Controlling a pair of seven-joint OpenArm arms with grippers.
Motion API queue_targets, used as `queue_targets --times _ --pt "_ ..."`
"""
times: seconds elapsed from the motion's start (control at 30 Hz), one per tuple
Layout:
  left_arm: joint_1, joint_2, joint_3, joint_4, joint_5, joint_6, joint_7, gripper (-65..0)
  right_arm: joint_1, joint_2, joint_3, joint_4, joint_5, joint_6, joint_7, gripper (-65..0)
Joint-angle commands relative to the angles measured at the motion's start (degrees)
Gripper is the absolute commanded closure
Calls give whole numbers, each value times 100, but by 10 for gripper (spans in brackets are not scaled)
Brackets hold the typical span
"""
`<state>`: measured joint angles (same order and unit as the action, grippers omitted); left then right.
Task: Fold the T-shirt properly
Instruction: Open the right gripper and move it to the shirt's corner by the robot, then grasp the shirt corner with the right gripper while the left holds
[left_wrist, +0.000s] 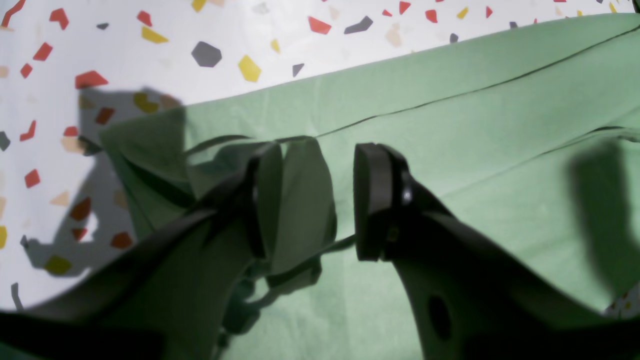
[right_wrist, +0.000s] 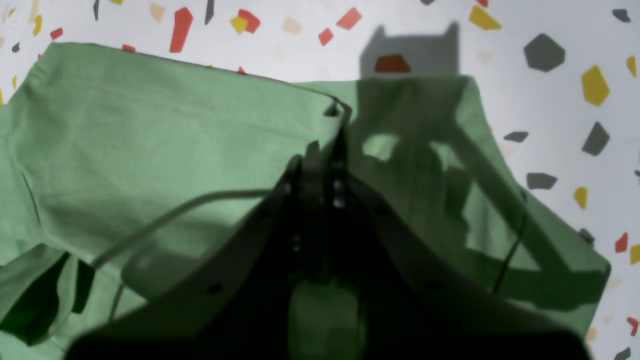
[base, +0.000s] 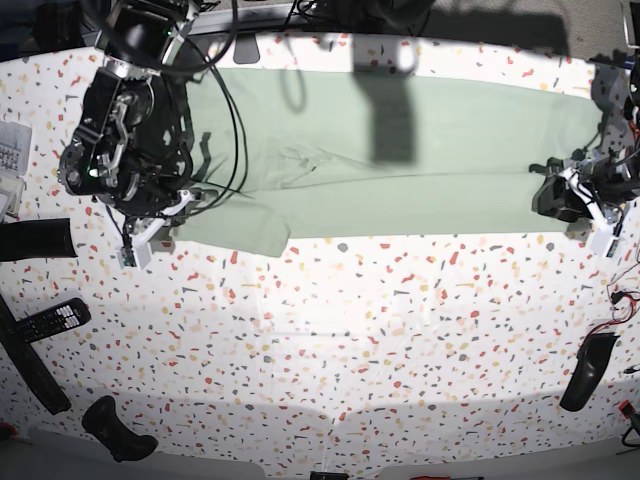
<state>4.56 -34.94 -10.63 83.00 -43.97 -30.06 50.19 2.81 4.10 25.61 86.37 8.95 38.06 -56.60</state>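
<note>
Base view, left: my right gripper (base: 165, 205) is pinched fully closed on the T-shirt (base: 400, 170) hem corner. The shirt lies as a long band across the far terrazzo table (base: 350, 330). Right: left gripper (left_wrist: 320, 200) stands half open, a fabric fold below its pads, unclamped, presumably awaiting closure for a paired lift.
</note>
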Motion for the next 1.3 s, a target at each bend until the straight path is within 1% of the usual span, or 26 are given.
queue_targets --times 0.0,0.1,0.13,0.27,0.4,0.53,0.67,0.77,0.87,1.0,1.13,1.27 --pt "-90 -114 -68 98 -92 -15 -74 -218 96 33 -13 118 42 98 111 0" --pt "-90 -114 -68 98 -92 -15 -74 -218 94 33 -13 120 39 125 153 0" --pt "-90 -114 -68 98 -94 -15 -74 -218 94 33 -13 133 42 194 199 0" --pt "-90 -114 -68 98 -94 -15 -76 -218 15 35 -175 393 44 194 262 0" --pt "-90 -114 -68 98 -92 -15 -76 -218 -275 33 -669 962 42 194 243 0" --pt "-90 -114 -68 98 -92 -15 -79 -218 -765 35 -1211 1488 -13 194 216 0" --pt "-90 -114 -68 98 -92 -15 -81 -218 -1397 76 -1637 1908 -286 194 273 0" --pt "-90 -114 -68 98 -92 -15 -85 -218 -1956 284 -1917 2227 -304 194 308 0" --pt "-90 -114 -68 98 -92 -15 -87 -217 -2485 612 -2094 2568 -328 194 341 0" --pt "-90 -114 -68 98 -94 -15 -101 -217 -3032 1073 -2111 2909 -741 194 487 0" --pt "-90 -114 -68 98 -92 -15 -101 -217 -3333 1550 -2111 2975 -793 194 503 0" --pt "-90 -114 -68 98 -90 -15 -101 -217 -3432 1816 -2111 2975 -793 194 501 0"
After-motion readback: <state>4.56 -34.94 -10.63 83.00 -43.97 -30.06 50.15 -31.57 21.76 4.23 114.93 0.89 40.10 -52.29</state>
